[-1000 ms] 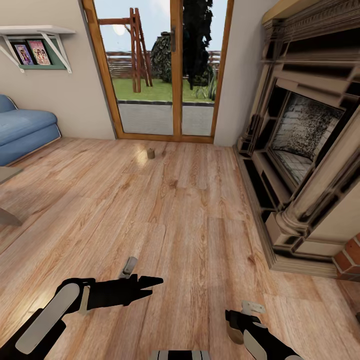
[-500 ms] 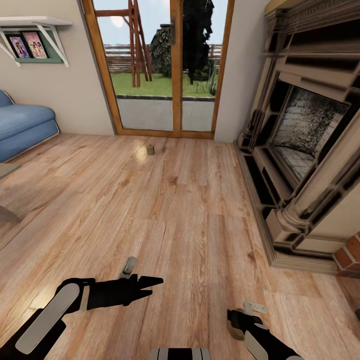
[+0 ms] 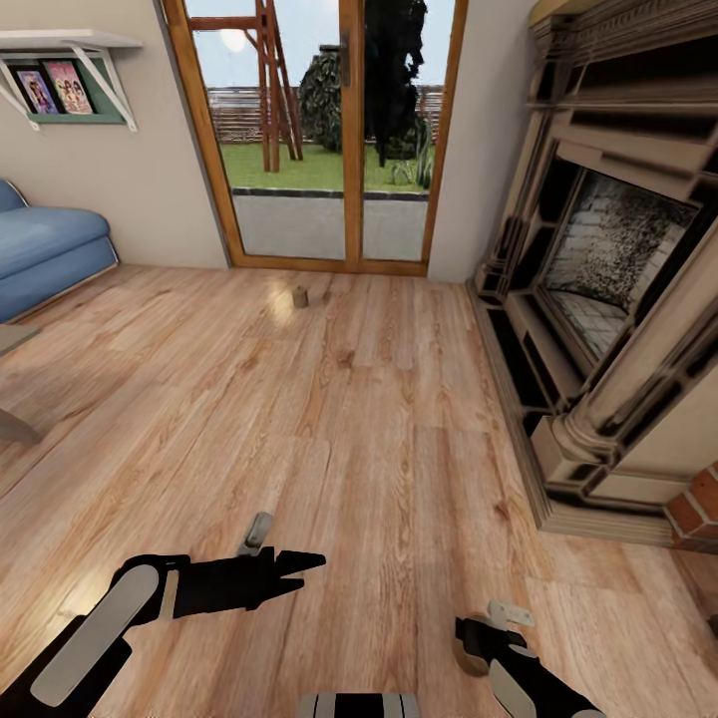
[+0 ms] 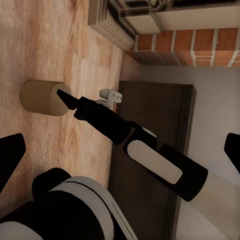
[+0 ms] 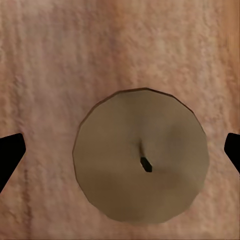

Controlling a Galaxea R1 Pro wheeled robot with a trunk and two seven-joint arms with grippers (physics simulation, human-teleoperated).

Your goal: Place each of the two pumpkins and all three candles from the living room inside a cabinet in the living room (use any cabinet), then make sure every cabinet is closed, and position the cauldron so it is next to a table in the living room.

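Right hand [image 3: 477,638] spread wide, empty, hanging straight over candle [image 5: 141,169] upright on floor [image 3: 379,419] w/ wick up; prob. light, stiff, waxy-slick, so best pinched across round sides, mid-height.

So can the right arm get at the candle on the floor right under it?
Probably yes. The candle stands upright on bare floor, centred between the open fingers of the right pincer, with nothing in between.

Light: we see bright daylight from the far glass door [image 3: 329,150].
Glare: pale sheen on the floor [image 3: 279,309].
Blur: we find wrist views soft.
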